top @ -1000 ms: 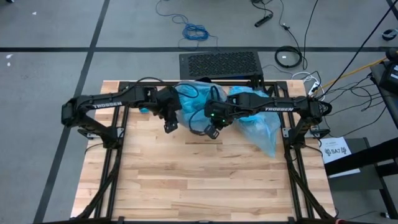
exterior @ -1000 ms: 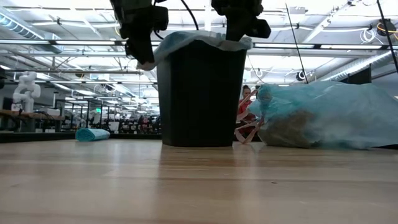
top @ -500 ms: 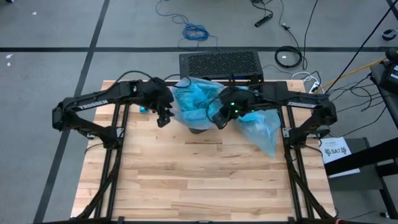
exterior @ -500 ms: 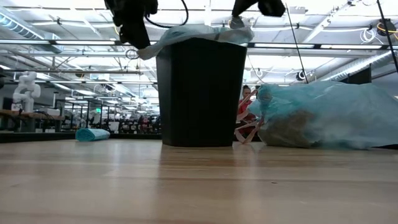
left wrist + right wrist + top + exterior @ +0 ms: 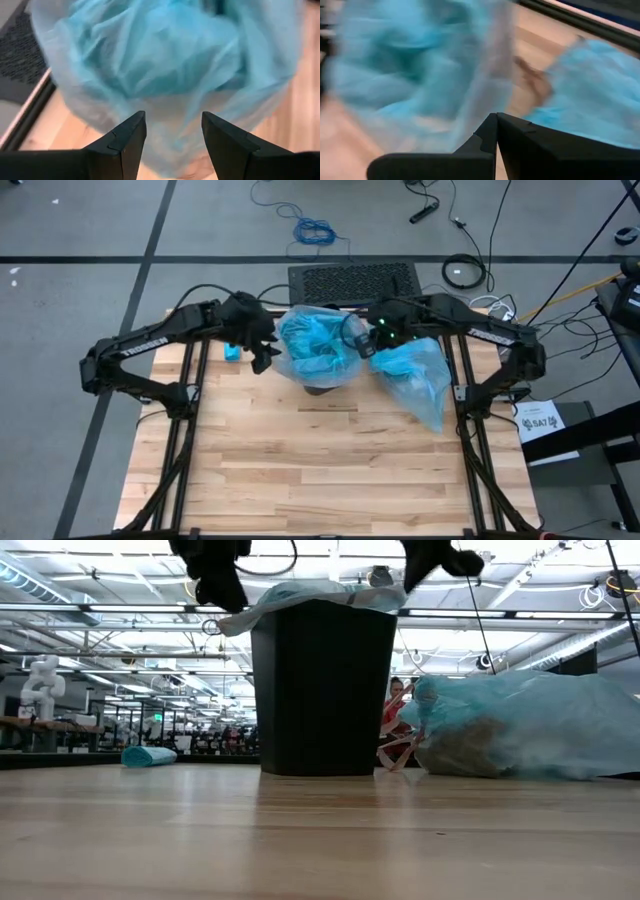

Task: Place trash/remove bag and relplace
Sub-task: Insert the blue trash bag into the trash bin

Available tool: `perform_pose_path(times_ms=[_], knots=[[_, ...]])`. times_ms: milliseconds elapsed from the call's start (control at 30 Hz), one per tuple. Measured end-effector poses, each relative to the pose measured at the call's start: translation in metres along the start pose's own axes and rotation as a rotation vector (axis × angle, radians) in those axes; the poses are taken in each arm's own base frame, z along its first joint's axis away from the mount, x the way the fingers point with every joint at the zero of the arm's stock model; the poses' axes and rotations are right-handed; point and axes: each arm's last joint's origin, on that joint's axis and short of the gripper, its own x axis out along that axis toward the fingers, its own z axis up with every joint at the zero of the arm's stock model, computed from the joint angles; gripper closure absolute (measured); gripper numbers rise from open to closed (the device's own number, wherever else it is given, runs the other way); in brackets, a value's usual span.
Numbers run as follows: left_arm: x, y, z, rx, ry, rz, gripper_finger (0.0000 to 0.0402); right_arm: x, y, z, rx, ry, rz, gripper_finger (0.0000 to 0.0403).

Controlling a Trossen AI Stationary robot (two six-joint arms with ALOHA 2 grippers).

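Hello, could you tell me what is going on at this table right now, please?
The two dark arms are fitting a fresh light-blue plastic bag into the black rectangular trash bin. The bag's rim is draped over the bin's top. The left end effector is open at the bin's left edge, and the right end effector is shut at its right edge. A full, knotted light-blue bag of trash lies on the wooden table to the bin's right.

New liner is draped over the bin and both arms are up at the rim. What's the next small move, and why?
Probably bring the open left gripper down onto the loose edge of the thin light-blue plastic liner and tug it down the black plastic bin's side. That edge flares out unseated, while the shut right gripper sits at the opposite rim.
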Motion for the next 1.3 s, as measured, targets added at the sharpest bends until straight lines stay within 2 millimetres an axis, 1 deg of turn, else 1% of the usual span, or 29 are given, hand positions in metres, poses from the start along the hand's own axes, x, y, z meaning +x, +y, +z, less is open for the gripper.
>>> perform_pose_path(times_ms=[100, 167, 267, 333, 500, 600, 667, 800, 933, 1000, 1100, 1233, 1300], knots=[[0.011, 0.007, -0.003, 0.006, 0.08, 0.015, 0.0206, 0.012, -0.013, 0.008, 0.037, 0.047, -0.089, 0.0403], [0.019, 0.012, -0.006, 0.001, 0.135, 0.024, 0.0206, 0.019, -0.02, 0.013, 0.057, 0.083, -0.117, 0.0403], [0.023, 0.018, -0.007, -0.017, 0.154, 0.035, 0.0206, 0.021, -0.021, 0.018, 0.08, 0.063, -0.115, 0.0403], [0.022, 0.02, -0.007, -0.024, 0.154, 0.041, 0.0206, 0.015, -0.015, 0.018, 0.094, 0.012, -0.056, 0.0403], [0.019, 0.019, -0.007, -0.012, 0.141, 0.042, 0.0206, -0.008, 0.014, 0.016, 0.054, -0.196, 0.155, 0.0403], [0.017, 0.019, -0.007, 0.01, 0.137, 0.04, 0.0206, -0.013, 0.025, 0.012, 0.038, -0.233, 0.214, 0.0403], [0.017, 0.019, -0.007, 0.026, 0.138, 0.039, 0.0206, -0.011, 0.027, 0.009, 0.05, -0.216, 0.209, 0.0403], [0.017, 0.019, -0.007, 0.049, 0.139, 0.038, 0.0206, 0.001, 0.023, 0.003, 0.079, -0.145, 0.11, 0.0403], [0.017, 0.019, -0.007, 0.05, 0.139, 0.037, 0.0206, -0.001, 0.015, -0.003, 0.134, -0.214, -0.05, 0.0403], [0.017, 0.019, -0.007, 0.05, 0.14, 0.037, 0.0206, -0.003, 0.016, -0.002, 0.134, -0.225, -0.04, 0.0403], [0.017, 0.019, -0.007, 0.05, 0.14, 0.037, 0.0206, -0.006, 0.023, -0.001, 0.101, -0.272, 0.016, 0.0403], [0.017, 0.019, -0.007, 0.049, 0.137, 0.038, 0.0206, -0.013, 0.037, 0.001, 0.035, -0.416, 0.06, 0.0403], [0.017, 0.019, -0.007, 0.049, 0.137, 0.038, 0.0206, -0.015, 0.042, 0.002, 0.011, -0.446, 0.091, 0.0403]])
